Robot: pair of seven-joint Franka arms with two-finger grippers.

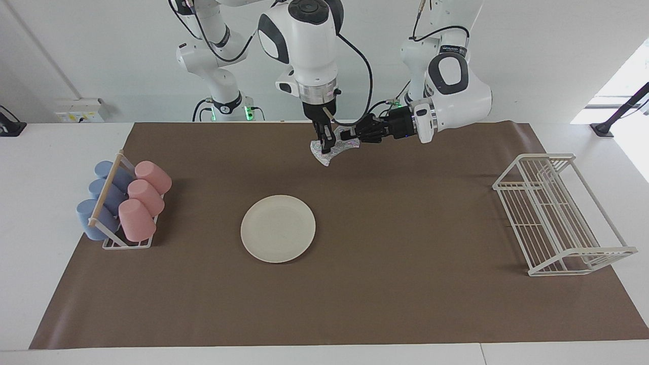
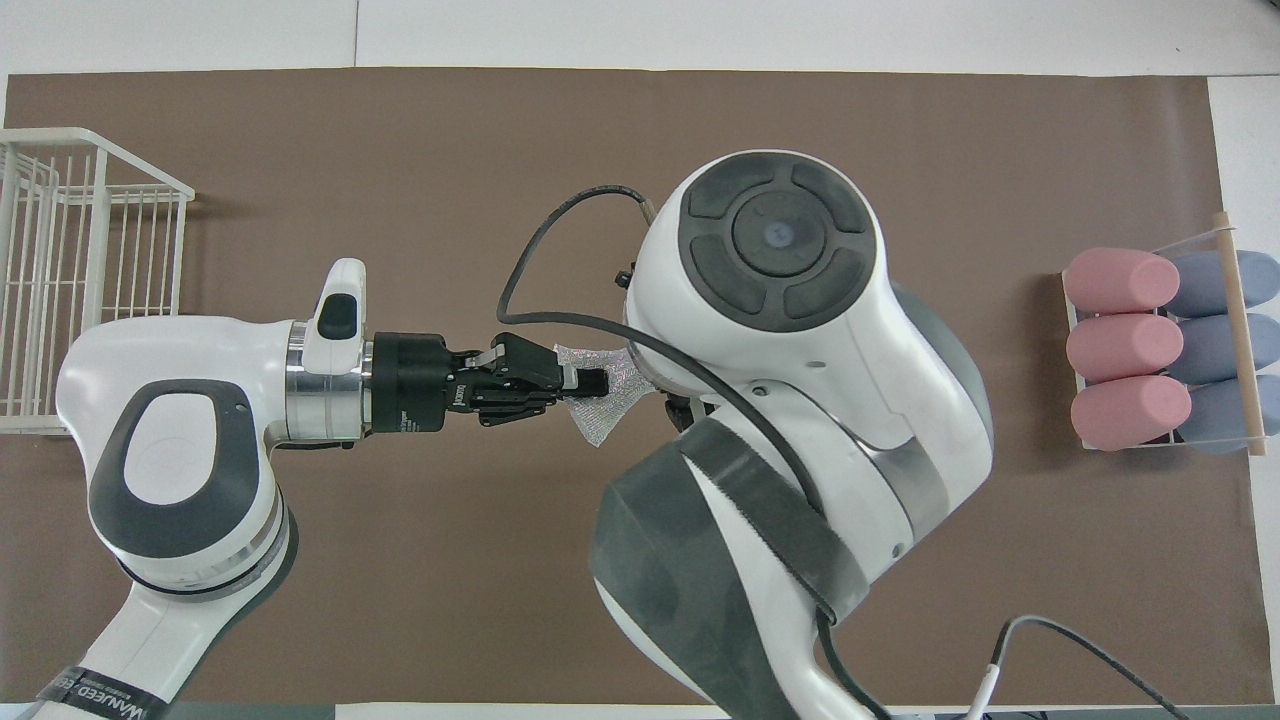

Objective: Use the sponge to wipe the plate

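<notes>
The sponge (image 1: 323, 158), silvery and crinkled, hangs in the air over the brown mat at the robots' end of the table. My left gripper (image 1: 346, 136) reaches in level from the side and is shut on one end of it. My right gripper (image 1: 325, 147) points straight down at the sponge's other end. In the overhead view the sponge (image 2: 605, 400) shows just past the left gripper (image 2: 592, 383), while the right gripper is hidden under its own arm. The cream plate (image 1: 278, 228) lies flat mid-table, apart from both grippers; the right arm hides it from overhead.
A rack of pink and blue cups (image 1: 124, 205) lying on their sides stands at the right arm's end of the mat (image 2: 1160, 350). A white wire rack (image 1: 557, 215) stands at the left arm's end (image 2: 70, 280). Bare brown mat surrounds the plate.
</notes>
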